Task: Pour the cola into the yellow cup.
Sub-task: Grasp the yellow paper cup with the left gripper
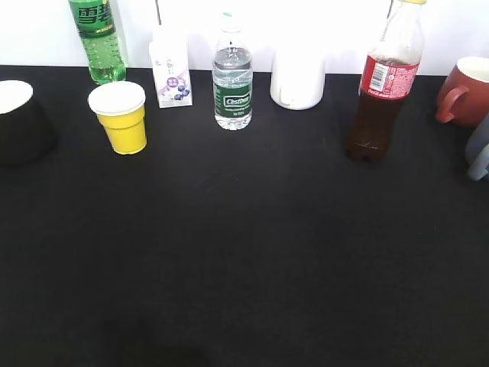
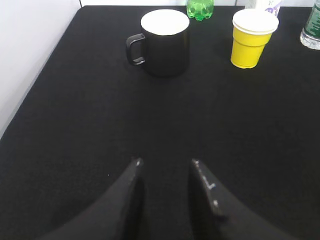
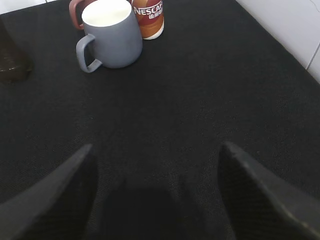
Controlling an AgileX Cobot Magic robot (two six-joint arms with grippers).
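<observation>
Right gripper has its fingers spread wide with nothing between them, just hovering high over the black table, and the left gripper has its fingers parted a bit and is empty too, so neither arm has touched anything yet. Neither arm shows up in the exterior view at all. The cola stands upright on the right side of the table, toward the back, yellow cap still on, roughly half full of dark drink from what I can see. In the right wrist view only its dark base peeks in at the far left edge, so from that gripper it lies ahead and off to the left. Long axis is straight up, so I'd guess a side-on grab around the body is what's needed, and the right arm looks like the nearer one by a good bit. The yellow cup sits well apart from the bottle, over on the left, upright and open, which puts it ahead and to the right of the left gripper. Around all that: a green soda bottle and a small carton behind the cup, a black mug just to its left, a small water bottle and a white mug in the middle, then a red mug, a grey mug and a Nescafe can past the cola on the far right.
</observation>
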